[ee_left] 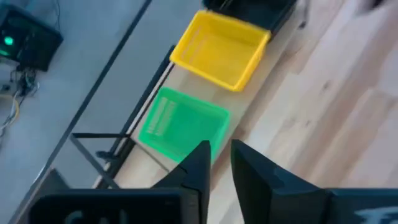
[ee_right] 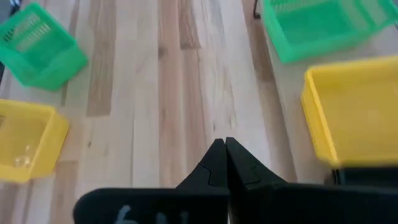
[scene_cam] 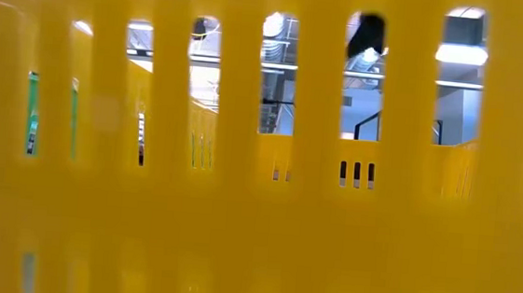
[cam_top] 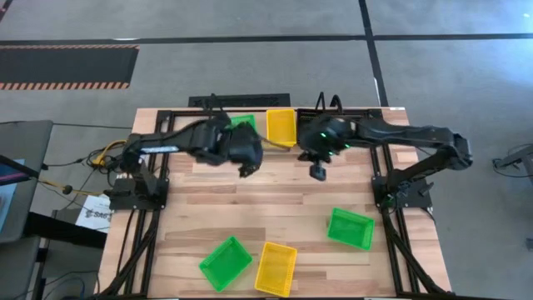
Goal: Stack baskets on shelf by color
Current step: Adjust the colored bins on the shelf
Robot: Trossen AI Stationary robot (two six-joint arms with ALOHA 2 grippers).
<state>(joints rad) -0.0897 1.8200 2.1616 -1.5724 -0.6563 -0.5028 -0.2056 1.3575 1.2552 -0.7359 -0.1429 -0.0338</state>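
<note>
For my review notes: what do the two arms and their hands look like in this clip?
Both arms are black, jointed and tube-like. The left arm has yellow and orange cables bundled near its base. The right arm shows small green indicator lights near the wrist. The left hand and the right hand each end in two dark, wedge-shaped fingers; faint pale scrawled marks sit on the wrist housings.

I see three baskets (cam_top: pixel 281 125) side by side at the table's (cam_top: pixel 275 208) far edge. Three more baskets (cam_top: pixel 276 268) sit along my near edge.
</note>
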